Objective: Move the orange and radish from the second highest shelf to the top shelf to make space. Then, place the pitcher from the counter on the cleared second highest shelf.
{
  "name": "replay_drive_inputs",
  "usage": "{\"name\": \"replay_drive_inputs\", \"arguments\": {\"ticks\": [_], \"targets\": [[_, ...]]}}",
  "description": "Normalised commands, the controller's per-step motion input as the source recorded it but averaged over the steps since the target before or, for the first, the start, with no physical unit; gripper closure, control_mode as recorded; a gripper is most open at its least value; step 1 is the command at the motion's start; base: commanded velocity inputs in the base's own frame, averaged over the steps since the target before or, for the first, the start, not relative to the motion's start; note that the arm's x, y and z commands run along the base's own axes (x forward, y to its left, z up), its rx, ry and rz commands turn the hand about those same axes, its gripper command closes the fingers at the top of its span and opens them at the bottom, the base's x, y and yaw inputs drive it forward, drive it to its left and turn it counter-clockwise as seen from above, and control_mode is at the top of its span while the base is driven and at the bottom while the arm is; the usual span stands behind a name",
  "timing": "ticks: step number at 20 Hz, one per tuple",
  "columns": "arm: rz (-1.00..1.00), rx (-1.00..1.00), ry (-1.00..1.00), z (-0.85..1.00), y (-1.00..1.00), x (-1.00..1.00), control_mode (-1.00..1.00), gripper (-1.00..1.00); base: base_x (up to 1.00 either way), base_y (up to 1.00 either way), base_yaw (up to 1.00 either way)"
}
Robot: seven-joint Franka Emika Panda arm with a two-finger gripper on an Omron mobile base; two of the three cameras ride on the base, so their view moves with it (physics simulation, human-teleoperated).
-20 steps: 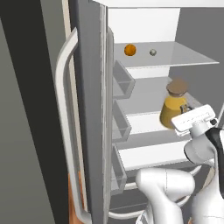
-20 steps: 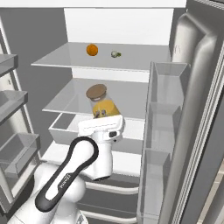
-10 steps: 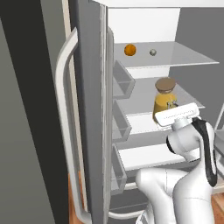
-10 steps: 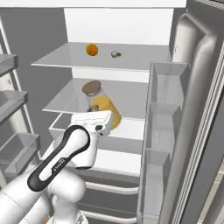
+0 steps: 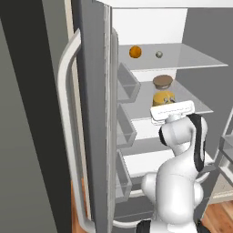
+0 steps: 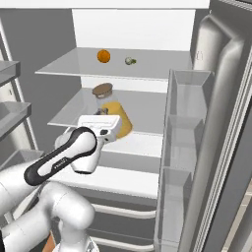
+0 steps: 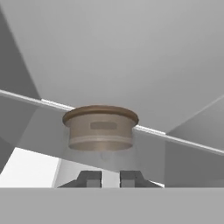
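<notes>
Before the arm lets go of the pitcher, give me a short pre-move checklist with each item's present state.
1. Orange on the top shelf: ok.
2. Radish on the top shelf, apart from the orange: ok.
3. Gripper shut on the pitcher: ok.
4. Pitcher upright: not yet, tilted; lid on: ok.
5. Pitcher over the second highest shelf: not fully, still at the front edge.
6. Pitcher's base resting on that shelf: cannot tell, the hand hides it.

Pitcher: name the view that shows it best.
Right base view: the pitcher shows its brown lid and amber side beside the gripper. Left base view shows lid and a strip of body; hand view shows the lid alone.
</notes>
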Motion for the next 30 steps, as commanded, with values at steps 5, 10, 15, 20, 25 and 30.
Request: {"name": "replay_drive_inputs", "arguments": {"ticks": [5, 10, 15, 20, 25, 30], "targets": [[0.00, 0.11, 0.00, 0.44, 0.00, 0.26, -1.00, 1.00, 0.00, 0.00, 0.00], [0.00, 0.12, 0.00, 0.21, 0.00, 0.25, -1.00, 1.00, 0.00, 0.00, 0.00], [0.00, 0.08, 0.00, 0.00, 0.00, 0.40, -1.00, 1.00, 0.00, 0.00, 0.00], [0.02, 0.08, 0.00, 0.00, -0.01, 0.65, -1.00, 1.00, 0.00, 0.00, 0.00], [0.03, 0.03, 0.00, 0.00, 0.00, 0.86, -1.00, 1.00, 0.00, 0.00, 0.00], [0.04, 0.00, 0.00, -0.02, 0.00, 0.71, -1.00, -1.00, 0.00, 0.00, 0.00]]}}
